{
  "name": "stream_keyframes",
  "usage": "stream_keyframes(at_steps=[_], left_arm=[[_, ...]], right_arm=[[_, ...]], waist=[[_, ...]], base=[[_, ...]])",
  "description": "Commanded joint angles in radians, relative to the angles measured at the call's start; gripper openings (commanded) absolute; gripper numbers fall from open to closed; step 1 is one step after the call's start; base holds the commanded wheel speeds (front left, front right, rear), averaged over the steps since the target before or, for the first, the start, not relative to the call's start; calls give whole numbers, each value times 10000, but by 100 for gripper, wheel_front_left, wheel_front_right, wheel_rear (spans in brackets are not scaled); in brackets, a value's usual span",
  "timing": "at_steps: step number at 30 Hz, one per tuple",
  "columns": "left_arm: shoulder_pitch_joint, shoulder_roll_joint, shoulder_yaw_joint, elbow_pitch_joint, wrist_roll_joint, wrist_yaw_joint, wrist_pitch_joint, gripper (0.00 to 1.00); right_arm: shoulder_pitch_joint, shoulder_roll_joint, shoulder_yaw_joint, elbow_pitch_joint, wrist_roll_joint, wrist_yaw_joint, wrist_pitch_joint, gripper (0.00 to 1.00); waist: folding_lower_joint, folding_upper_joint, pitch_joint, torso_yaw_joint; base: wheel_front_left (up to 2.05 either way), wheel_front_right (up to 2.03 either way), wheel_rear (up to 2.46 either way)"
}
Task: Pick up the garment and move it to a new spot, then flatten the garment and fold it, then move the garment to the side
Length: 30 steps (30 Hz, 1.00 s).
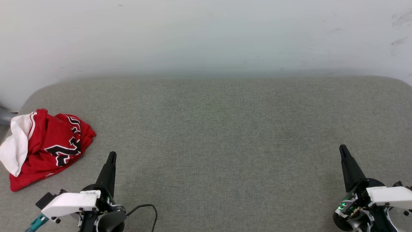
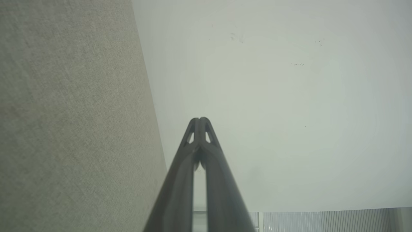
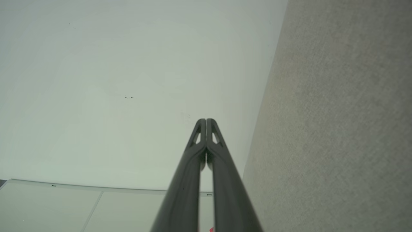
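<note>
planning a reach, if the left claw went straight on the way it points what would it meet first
Likely the pale wall: the shut left claw aims at it over the grey fabric surface. The crumpled red jersey lies off to its left.

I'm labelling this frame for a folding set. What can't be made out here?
Garment, head view: crumpled; its own folds hide most lettering and its shape.
Grey object, head view: cut off by the left edge, unidentifiable.
Red speck, right wrist view: tiny, cut by the bottom edge.
</note>
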Motion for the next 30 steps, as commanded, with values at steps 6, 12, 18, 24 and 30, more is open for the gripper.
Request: stream_keyframes(at_steps=[6, 12, 18, 24, 30], left_arm=[[-54, -25, 23, -12, 0, -41, 16, 0], [-54, -25, 26, -12, 0, -41, 16, 0], [-54, -25, 23, -12, 0, -41, 16, 0], [46, -6, -26, 107, 4, 6, -9, 100], [308, -18, -96, 233, 146, 10, -207, 100]], right_arm=[[-105, 34, -2, 6, 32, -7, 2, 0], [-105, 34, 0, 6, 32, -7, 2, 0], [-105, 34, 0, 6, 32, -7, 2, 0], [68, 0, 6, 89, -4, -2, -4, 100], [318, 5, 135, 223, -114, -2, -201, 100]], waist=[[0, 0, 0, 0], [0, 0, 0, 0], [0, 0, 0, 0], [0, 0, 0, 0], [0, 0, 6, -7]], base=[[0, 0, 0], [0, 0, 0], [0, 0, 0], [0, 0, 0], [0, 0, 0]])
